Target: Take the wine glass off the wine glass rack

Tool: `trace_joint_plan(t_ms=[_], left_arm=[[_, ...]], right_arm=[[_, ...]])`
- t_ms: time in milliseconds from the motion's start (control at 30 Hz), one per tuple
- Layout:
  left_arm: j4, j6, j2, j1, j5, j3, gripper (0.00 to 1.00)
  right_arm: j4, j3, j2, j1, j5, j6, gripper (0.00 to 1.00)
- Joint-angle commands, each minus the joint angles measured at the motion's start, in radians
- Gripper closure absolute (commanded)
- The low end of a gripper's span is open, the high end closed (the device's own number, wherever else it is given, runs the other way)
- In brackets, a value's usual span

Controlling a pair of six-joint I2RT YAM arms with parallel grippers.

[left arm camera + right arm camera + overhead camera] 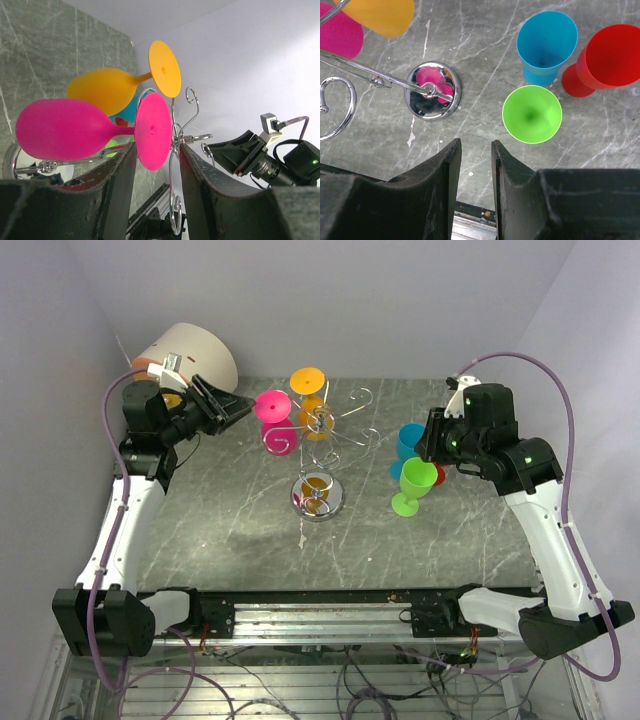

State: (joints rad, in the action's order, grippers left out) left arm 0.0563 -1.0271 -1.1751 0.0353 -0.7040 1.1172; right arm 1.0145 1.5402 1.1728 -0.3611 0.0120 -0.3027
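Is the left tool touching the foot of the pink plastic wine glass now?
Cannot tell. In the left wrist view the left tool straddles the pink plastic wine glass foot: a gap at one finger, the other overlaps its rim.

rack (319, 496) mid table (230, 535) | hung glasses (275, 422) on its left and rear arms | standing glasses (417, 481) right of it

Silver wire rack (318, 492) upright mid-desk (230, 530) on round chrome base, with curled hook arms around central post. Pink wine glass (272, 406) and orange wine glass (307, 381) hung bowl-down on left-side hooks, side by side.
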Motion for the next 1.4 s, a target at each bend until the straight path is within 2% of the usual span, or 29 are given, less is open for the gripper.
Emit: trace_joint_plan(t_ms=[0, 633, 733, 900, 1133, 1267, 1367], left_arm=[[-0.012, 0.030, -0.018, -0.002, -0.044, 0.002, 0.51], [-0.007, 0.044, -0.084, 0.046, -0.028, 0.039, 0.56], [-0.027, 0.031, -0.086, 0.048, -0.034, 0.034, 0.60], [-0.052, 0.005, -0.090, 0.048, -0.038, 0.032, 0.73], [-0.105, -0.050, -0.092, 0.048, -0.066, 0.027, 0.79], [-0.149, -0.099, -0.087, 0.048, -0.090, 0.017, 0.91], [-0.174, -0.133, -0.079, 0.048, -0.100, 0.021, 0.93]], right_arm=[[-0.024, -0.007, -0.011, 0.002, -0.015, 0.002, 0.70], [-0.019, 0.002, -0.001, 0.002, -0.010, 0.013, 0.70], [-0.019, 0.002, -0.004, 0.002, -0.008, 0.015, 0.70], [-0.018, 0.003, -0.007, 0.002, -0.005, 0.016, 0.71], [-0.016, 0.003, -0.011, 0.002, -0.001, 0.016, 0.71], [-0.017, 0.004, -0.012, 0.002, 0.004, 0.019, 0.71], [-0.017, 0.006, -0.013, 0.002, 0.006, 0.019, 0.71]])
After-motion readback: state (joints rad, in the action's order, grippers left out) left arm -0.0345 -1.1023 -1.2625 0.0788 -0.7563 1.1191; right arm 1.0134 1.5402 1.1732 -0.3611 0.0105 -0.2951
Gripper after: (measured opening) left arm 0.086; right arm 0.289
